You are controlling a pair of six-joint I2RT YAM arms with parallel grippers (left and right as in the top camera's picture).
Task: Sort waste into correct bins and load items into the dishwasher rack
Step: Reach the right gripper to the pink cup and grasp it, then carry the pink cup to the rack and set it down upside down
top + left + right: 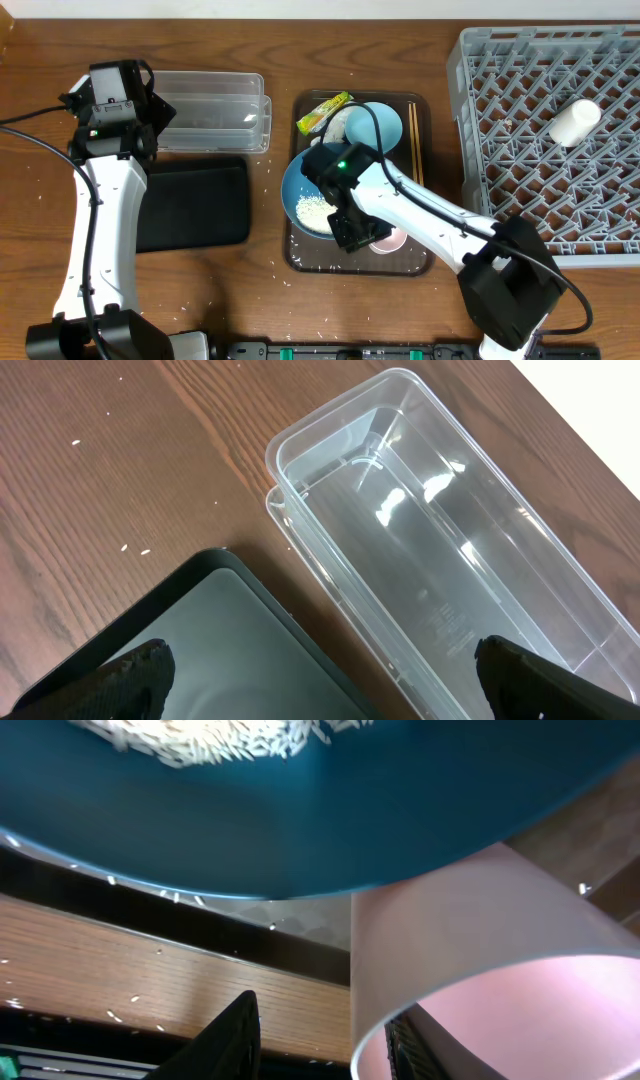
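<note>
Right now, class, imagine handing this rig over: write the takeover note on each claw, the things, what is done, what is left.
Left claw: open, empty, above clear tub and black tray.
Right claw: open, astride pink cup rim, not yet gripping.
Done: white cup lies in rack.
Left: rice in dark-blue bowl, wrapper, tissue, light-blue bowl, chopsticks, pink cup, all on brown tray.

We see bright, even light from above, and only soft shadows fall on the wooden surface (250, 300). White glare spots streak the clear tub (440, 560). Close up, the pink cup (480, 950) looks slightly soft.
</note>
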